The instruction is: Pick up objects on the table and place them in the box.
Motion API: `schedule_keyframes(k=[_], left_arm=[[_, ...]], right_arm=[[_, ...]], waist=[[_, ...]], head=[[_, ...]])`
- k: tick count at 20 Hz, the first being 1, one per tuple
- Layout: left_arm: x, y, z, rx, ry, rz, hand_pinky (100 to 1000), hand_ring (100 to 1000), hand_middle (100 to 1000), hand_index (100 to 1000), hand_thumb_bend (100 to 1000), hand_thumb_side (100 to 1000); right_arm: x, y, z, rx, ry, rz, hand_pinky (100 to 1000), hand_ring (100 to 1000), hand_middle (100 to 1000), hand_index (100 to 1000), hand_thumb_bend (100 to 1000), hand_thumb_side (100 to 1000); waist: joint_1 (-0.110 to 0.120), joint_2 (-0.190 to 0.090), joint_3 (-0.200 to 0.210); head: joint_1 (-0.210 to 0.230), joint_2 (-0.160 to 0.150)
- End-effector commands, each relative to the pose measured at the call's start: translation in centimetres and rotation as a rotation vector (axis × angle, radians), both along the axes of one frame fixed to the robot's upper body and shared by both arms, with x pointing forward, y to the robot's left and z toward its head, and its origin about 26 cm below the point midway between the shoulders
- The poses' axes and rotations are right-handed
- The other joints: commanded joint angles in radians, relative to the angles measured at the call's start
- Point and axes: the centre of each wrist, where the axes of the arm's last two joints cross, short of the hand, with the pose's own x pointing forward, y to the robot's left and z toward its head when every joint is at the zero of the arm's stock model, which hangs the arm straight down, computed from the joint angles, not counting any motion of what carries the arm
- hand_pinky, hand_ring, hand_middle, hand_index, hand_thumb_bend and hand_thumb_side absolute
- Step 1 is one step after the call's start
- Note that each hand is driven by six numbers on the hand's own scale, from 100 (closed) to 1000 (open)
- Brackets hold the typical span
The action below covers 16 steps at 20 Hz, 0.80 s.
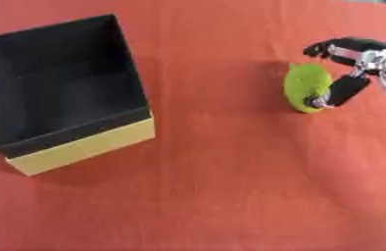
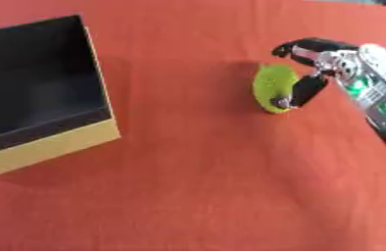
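Observation:
A yellow-green, round object [image 1: 304, 87] rests on the orange-red table, right of centre. My right hand [image 1: 350, 66] comes in from the right and is open at it, the fingers beyond it and the thumb [image 1: 342, 92] at its right side. The box [image 1: 25, 149], black inside with a tan outer wall, sits at the left with nothing visible in it. My left hand shows in neither view.
The orange-red cloth [image 1: 230, 186] covers the whole table. A wide bare stretch lies between the box and the green object. My right forearm [image 2: 383, 105], silver and black with green lights, slants along the right edge.

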Motion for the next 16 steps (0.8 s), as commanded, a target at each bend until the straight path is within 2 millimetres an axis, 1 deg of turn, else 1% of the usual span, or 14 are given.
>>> schedule_keyframes(k=[1,2,4,5,7,8,10,11,12,14,15,16], left_arm=[[-0.3,0.2,0.9,0.02,-0.026,0.001,731,699,716,776,100,606],[-0.3,0.2,0.9,0.02,-0.026,0.001,731,699,716,776,100,606],[-0.3,0.2,0.9,0.02,-0.026,0.001,731,699,716,776,100,606],[-0.3,0.2,0.9,0.02,-0.026,0.002,731,699,717,776,100,606],[-0.3,0.2,0.9,0.019,-0.025,0.003,731,699,717,776,100,607],[-0.3,0.2,0.9,0.019,-0.025,0.004,731,699,717,776,100,607],[-0.3,0.3,0.9,0.019,-0.025,0.005,731,699,717,776,100,607],[-0.3,0.3,0.9,0.019,-0.025,0.005,731,699,717,776,100,608],[-0.3,0.3,0.9,0.019,-0.025,0.006,731,699,717,776,100,609],[-0.4,0.3,0.8,0.019,-0.024,0.007,731,699,717,776,100,609],[-0.4,0.3,0.8,0.019,-0.024,0.007,731,699,717,776,100,609],[-0.4,0.3,0.9,0.019,-0.024,0.007,731,699,718,776,100,609]], right_arm=[[0.1,-0.6,0.7,-0.018,-0.007,-0.012,920,928,844,940,385,100],[0.2,-0.6,0.6,-0.015,-0.003,-0.014,913,918,831,928,373,100],[0.2,-0.6,0.4,-0.006,0.001,-0.019,888,894,778,891,306,100],[0.2,-0.6,0.4,0.002,-0.002,-0.019,865,871,739,855,272,100],[0.1,-0.6,0.6,0.015,-0.029,-0.02,839,843,699,826,243,100],[0.0,-0.4,0.9,0.017,-0.053,-0.015,807,804,623,772,182,100],[-0.4,-0.2,1.5,0.015,-0.106,-0.003,791,777,594,745,146,100],[-0.6,-0.1,1.6,0.012,-0.129,0.001,770,741,544,699,116,100],[-0.8,0.1,1.9,0.008,-0.157,0.012,757,717,521,676,105,100],[-1.3,0.4,2.1,0.0,-0.203,0.03,754,713,517,673,102,100],[-1.4,0.5,2.1,0.0,-0.219,0.034,727,681,489,648,100,100],[-1.7,0.7,2.2,-0.002,-0.242,0.049,723,678,491,650,100,100]], waist=[[0.006,-0.017,-0.001],[0.007,-0.017,-0.001],[0.008,-0.017,0.0],[0.008,-0.017,0.0],[0.008,-0.018,-0.001],[0.008,-0.018,-0.002],[0.008,-0.017,-0.003],[0.008,-0.017,-0.003],[0.008,-0.017,-0.004],[0.008,-0.017,-0.005],[0.008,-0.017,-0.005],[0.008,-0.017,-0.006]], head=[[-0.001,-0.009],[-0.001,-0.01],[-0.001,-0.011],[0.0,-0.011],[0.001,-0.01],[0.002,-0.01],[0.004,-0.009],[0.005,-0.009],[0.006,-0.008],[0.007,-0.007],[0.007,-0.006],[0.008,-0.006]])
